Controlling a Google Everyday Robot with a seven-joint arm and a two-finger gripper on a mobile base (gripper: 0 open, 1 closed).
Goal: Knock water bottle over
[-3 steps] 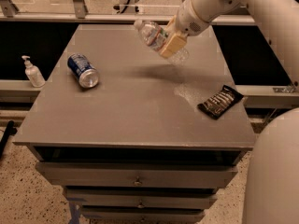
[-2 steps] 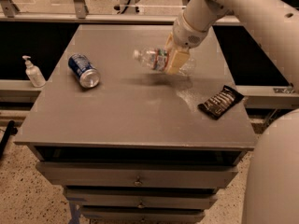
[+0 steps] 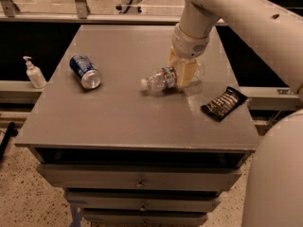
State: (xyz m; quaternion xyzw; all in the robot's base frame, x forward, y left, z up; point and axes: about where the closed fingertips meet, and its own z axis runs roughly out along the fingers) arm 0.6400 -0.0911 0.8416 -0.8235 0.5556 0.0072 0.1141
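Grey tabletop [image 3: 118,119], water bottle [image 3: 160,80] now down on its side, claw [image 3: 182,75] still tight around its base.

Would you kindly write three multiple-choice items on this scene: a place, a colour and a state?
1. Where does the small white pump dispenser bottle stand? A in a drawer; B on the ledge left of the grey table; C on the floor.
2. What colour is the cylindrical metal soda can? A blue; B green; C yellow.
3. How is the clear ribbed plastic water bottle? A upright; B on its side; C off the table.
Key: 1 B, it stands off the tabletop; 2 A, its wall is blue; 3 B, cap leftward, the gripper at its base end.
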